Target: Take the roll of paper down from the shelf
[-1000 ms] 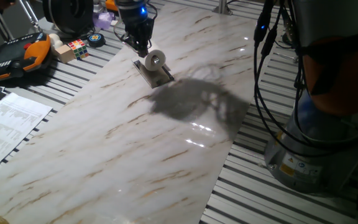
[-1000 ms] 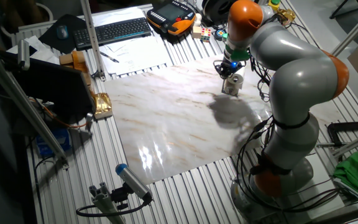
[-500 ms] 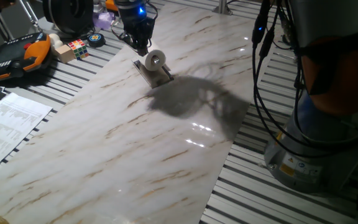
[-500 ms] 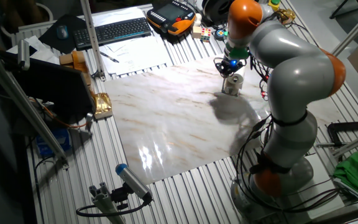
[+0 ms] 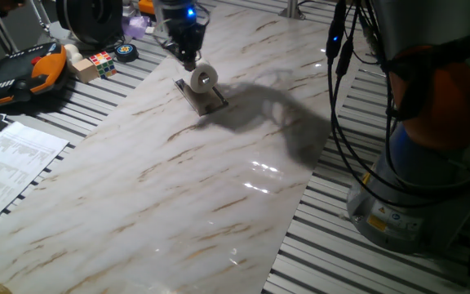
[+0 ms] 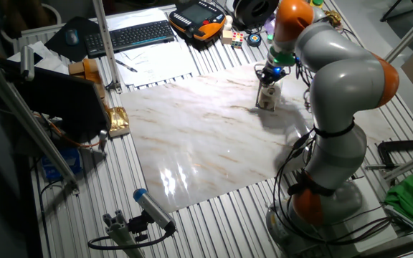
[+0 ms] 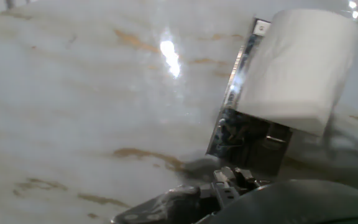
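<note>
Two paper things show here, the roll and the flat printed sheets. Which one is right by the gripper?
The roll of paper, the white cylinder lying on the small dark shelf just below the gripper. The printed sheets lie flat at the table's far left edge, away from the arm.

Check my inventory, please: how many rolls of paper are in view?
1. The roll of paper lies on the shelf at the marble tabletop's far end, just below the gripper. None other shows, though clutter could hide some.

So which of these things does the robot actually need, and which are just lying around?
Needed: the roll of paper, the shelf under it, the gripper.

Lying about: colour cube, printed sheets, keyboard, orange-black handheld controller.
</note>
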Available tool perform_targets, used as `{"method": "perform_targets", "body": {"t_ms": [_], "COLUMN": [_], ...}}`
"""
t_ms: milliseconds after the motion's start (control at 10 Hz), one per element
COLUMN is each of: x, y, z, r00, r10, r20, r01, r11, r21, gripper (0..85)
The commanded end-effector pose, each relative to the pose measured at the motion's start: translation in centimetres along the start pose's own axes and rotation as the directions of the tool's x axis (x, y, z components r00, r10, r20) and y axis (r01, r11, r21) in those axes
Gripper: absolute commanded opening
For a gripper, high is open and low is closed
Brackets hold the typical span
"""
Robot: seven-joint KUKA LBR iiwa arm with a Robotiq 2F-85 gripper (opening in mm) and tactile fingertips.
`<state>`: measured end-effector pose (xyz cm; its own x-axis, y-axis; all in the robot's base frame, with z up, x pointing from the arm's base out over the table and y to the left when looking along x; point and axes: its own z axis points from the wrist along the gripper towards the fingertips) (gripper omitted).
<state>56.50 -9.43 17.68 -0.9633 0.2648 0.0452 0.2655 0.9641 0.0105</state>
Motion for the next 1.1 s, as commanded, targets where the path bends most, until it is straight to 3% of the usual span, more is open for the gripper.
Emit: {"method": "perform_targets", "body": {"t_ms": [0, 200, 500, 800, 1000], "x": [0.0, -0.1, -0.3, -0.5, 0.0], "y": [-0.2, -0.8, -1.5, -1.7, -1.0], "z": [0.1, 0.2, 0.1, 0.1, 0.2], "r00": [1.0, 0.998, 0.995, 0.996, 0.998], "r10": [0.019, 0.061, 0.103, 0.089, 0.065], "r20": [0.006, 0.033, 0.001, 0.004, 0.018], "r01": [-0.019, -0.063, -0.103, -0.089, -0.066], "r11": [1.0, 0.997, 0.994, 0.996, 0.998], "r21": [0.009, 0.041, 0.025, 0.029, 0.014], "gripper": [0.7, 0.7, 0.7, 0.7, 0.7]}}
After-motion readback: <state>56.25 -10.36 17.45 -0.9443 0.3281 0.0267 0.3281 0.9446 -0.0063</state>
